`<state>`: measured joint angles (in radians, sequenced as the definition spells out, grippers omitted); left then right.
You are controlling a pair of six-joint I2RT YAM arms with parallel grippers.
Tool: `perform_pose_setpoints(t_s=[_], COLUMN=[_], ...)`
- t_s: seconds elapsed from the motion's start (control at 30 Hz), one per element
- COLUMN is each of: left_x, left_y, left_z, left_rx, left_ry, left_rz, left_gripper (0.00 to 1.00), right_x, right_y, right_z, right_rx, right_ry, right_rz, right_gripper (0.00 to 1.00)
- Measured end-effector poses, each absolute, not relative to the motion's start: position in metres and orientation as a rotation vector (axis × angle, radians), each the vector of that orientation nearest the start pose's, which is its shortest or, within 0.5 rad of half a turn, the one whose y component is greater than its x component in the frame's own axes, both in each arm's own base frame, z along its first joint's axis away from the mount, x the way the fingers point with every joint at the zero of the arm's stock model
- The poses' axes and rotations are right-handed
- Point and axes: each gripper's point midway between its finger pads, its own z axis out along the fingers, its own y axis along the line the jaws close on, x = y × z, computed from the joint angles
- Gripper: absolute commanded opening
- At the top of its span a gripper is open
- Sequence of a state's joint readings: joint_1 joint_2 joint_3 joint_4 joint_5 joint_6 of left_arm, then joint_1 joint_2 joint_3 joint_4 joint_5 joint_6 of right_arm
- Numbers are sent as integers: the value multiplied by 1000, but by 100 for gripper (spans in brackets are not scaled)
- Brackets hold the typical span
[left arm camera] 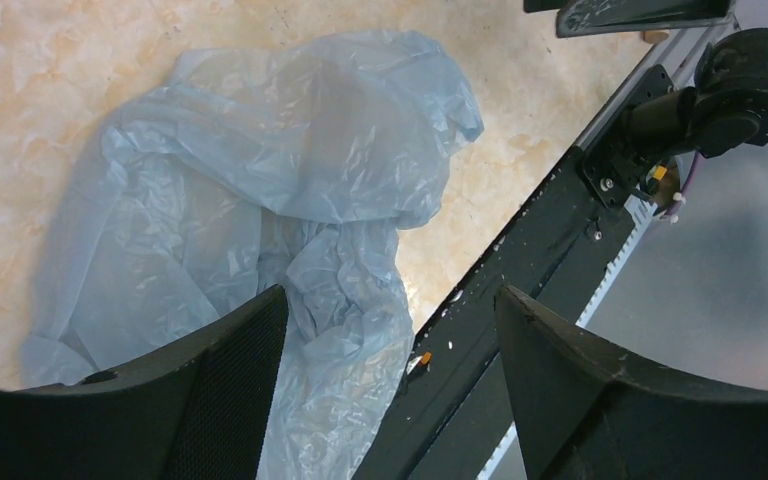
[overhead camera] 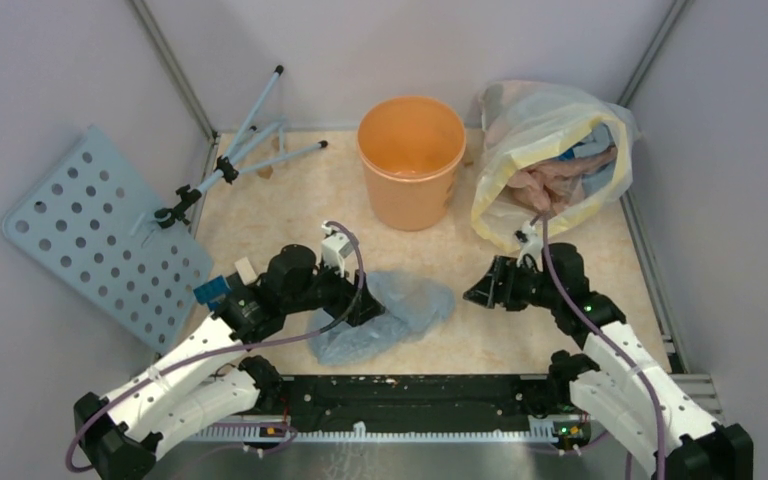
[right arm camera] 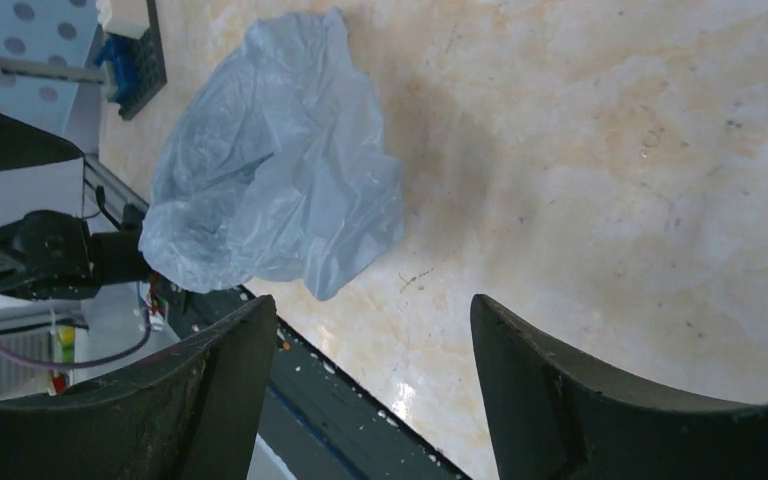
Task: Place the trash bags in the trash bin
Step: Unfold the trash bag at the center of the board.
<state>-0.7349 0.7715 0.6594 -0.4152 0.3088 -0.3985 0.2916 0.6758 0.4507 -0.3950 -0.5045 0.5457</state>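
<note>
A crumpled, translucent grey-blue trash bag [overhead camera: 392,315] lies on the table near the front edge; it also shows in the left wrist view [left arm camera: 260,200] and the right wrist view [right arm camera: 270,190]. The round orange trash bin [overhead camera: 411,160] stands upright at the back centre, and its inside looks empty. My left gripper [overhead camera: 365,303] is open just over the bag's left part; in its wrist view [left arm camera: 392,310] the bag's near edge lies between the fingers. My right gripper [overhead camera: 480,290] is open and empty, a little right of the bag, over bare table [right arm camera: 372,315].
A big clear bag with yellow edges [overhead camera: 550,160], full of stuff, stands at the back right beside the bin. A perforated blue-grey board [overhead camera: 100,235] leans at the left wall, with a tripod stand [overhead camera: 250,150] beside it. A black rail [overhead camera: 410,390] runs along the near edge.
</note>
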Motion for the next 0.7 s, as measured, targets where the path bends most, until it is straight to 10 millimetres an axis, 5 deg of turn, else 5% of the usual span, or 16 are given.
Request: perform_pose_setpoints(t_s=[0.27,0.5,0.7], left_x=[148,145,142], left_y=[-224,-222,-222], left_z=[163,147,124], left_rx=[543,542,480], left_ry=[2225,2305,2413], left_rz=[-959,-933,-924], left_gripper=[78,96,96], right_x=[171,173,173], right_y=[202,223,234], right_z=[106,92,59], right_rx=[-240,-343,-388], right_ry=[2358,2356,2434], right_rz=[1012,963,877], right_gripper=[66,69,23])
